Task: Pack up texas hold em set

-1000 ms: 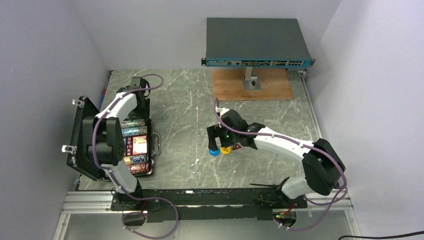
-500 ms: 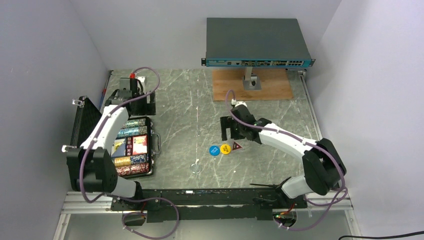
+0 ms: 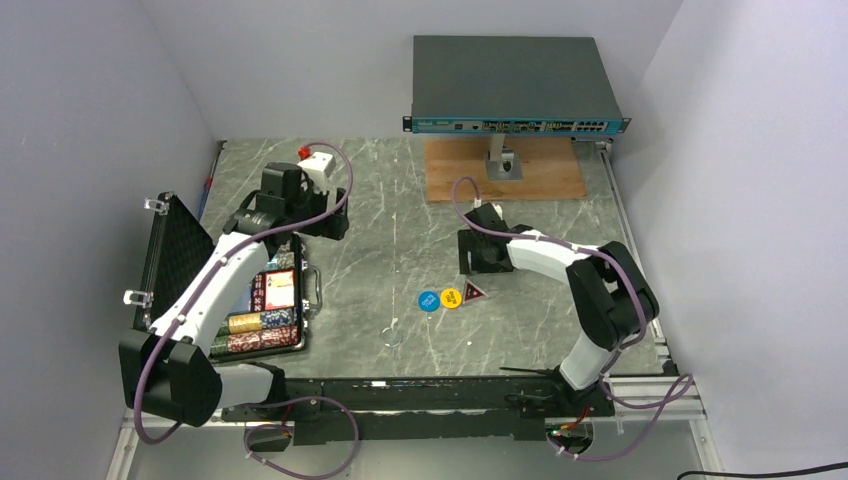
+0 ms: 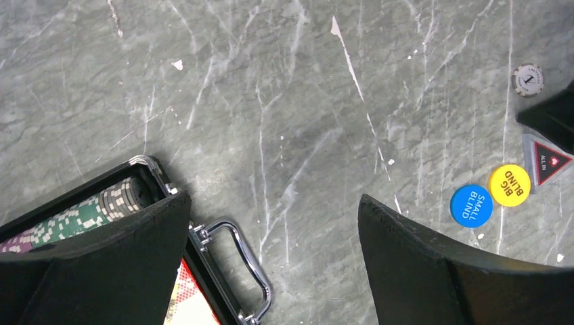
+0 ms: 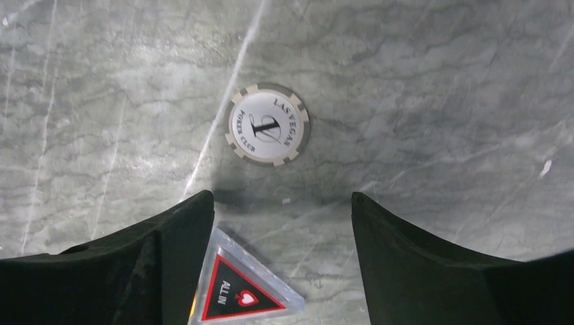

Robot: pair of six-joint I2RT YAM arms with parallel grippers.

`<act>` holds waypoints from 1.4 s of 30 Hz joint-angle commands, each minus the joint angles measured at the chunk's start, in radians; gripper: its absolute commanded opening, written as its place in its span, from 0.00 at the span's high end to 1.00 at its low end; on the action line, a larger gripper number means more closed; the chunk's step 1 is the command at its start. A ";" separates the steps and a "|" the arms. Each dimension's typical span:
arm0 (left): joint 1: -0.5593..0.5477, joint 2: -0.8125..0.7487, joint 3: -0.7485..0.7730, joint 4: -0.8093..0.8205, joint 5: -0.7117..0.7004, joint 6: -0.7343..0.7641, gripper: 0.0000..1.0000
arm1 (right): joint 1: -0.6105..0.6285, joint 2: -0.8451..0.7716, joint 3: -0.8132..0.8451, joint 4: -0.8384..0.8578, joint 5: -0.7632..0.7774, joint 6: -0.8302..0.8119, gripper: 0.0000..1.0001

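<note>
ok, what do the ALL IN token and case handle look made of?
ALL IN token: probably clear acrylic, glossy; transparent rim around the red-black triangle.
Case handle: looks like chromed or polished metal; bright mirror-like glints along the bar.

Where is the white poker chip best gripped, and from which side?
Across its rim, from straight above: the white poker chip lies flat on the table, clear of the triangular token, so the right gripper can likely pinch only opposite edges.

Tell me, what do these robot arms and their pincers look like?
The left arm and right arm have white shells, black joints and looping purple cables. The left pincer and right pincer each have two broad matte-black fingers.
</note>
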 commanded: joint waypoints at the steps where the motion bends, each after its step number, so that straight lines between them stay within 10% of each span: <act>1: -0.021 -0.019 0.006 0.030 -0.011 0.024 0.06 | 0.001 0.049 0.057 0.063 0.044 -0.032 0.27; 26: -0.023 0.012 0.013 0.019 0.016 0.017 0.06 | 0.009 0.089 0.031 0.169 0.037 -0.079 0.67; 42: 0.003 0.232 0.063 0.031 0.506 -0.096 0.09 | 0.164 -0.088 -0.001 0.292 -0.024 -0.126 0.78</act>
